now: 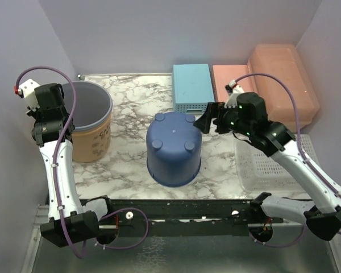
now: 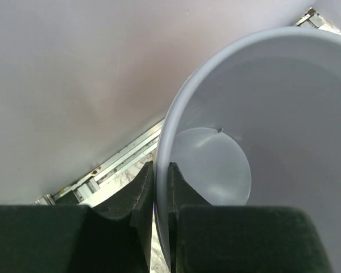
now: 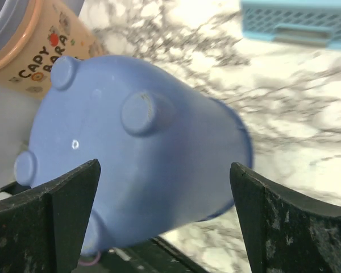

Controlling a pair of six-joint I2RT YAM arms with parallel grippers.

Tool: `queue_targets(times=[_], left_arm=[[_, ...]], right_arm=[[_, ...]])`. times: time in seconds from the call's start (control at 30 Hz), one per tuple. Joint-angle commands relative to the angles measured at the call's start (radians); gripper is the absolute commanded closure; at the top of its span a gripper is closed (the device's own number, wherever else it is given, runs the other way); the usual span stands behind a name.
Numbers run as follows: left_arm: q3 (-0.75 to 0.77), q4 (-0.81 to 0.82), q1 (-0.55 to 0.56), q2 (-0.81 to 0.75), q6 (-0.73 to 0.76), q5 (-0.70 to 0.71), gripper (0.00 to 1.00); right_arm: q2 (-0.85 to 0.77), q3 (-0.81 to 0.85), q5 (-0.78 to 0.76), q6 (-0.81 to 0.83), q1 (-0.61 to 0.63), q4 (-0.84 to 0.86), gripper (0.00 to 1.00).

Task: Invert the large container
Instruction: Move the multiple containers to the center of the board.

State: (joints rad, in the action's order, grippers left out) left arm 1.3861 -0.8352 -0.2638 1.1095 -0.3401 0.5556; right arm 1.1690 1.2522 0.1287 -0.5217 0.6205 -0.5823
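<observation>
Standing at the worktop's (image 1: 131, 108) far right corner: large container (image 1: 284, 79), peach, well apart from the left arm. Left gripper (image 2: 161, 170): jaws clenched on round bucket (image 1: 91, 136) rim (apparently steadying it). Right gripper (image 1: 209, 118): jaws released wide beside inverted blue tub (image 1: 173, 151), seemingly free for the container.

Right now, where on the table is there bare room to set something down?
Bare marble at the back, between the orange bucket and the light blue basket; also in front, between that bucket and the upturned blue pot. The back right is crowded: pink basket, large container, and the open right hand.
</observation>
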Motion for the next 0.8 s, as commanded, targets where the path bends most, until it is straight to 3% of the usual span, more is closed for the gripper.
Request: queue_targets(times=[0.0,0.23,0.37,0.43,0.7,0.77], left_arm=[[-0.041,0.038,-0.007,-0.036,0.018,-0.009,1.00],[-0.134,0.054,-0.008,-0.113,-0.040,-0.109,0.99],[-0.189,0.080,-0.007,-0.167,-0.060,-0.118,0.82],[-0.190,0.080,-0.008,-0.181,-0.058,-0.092,0.68],[-0.114,0.055,-0.007,-0.207,-0.052,-0.010,0.16],[-0.085,0.055,-0.007,-0.215,-0.055,-0.025,0.10]], right_arm=[[-0.193,-0.053,-0.164,0.203,-0.001,-0.054,0.00],[-0.565,-0.421,0.181,0.207,-0.001,0.131,0.05],[-0.646,-0.534,0.361,0.201,0.000,0.207,0.08],[-0.650,-0.557,0.412,0.209,0.000,0.223,0.08],[-0.573,-0.601,0.461,0.241,0.001,0.235,0.12],[-0.565,-0.624,0.422,0.221,0.001,0.259,0.13]])
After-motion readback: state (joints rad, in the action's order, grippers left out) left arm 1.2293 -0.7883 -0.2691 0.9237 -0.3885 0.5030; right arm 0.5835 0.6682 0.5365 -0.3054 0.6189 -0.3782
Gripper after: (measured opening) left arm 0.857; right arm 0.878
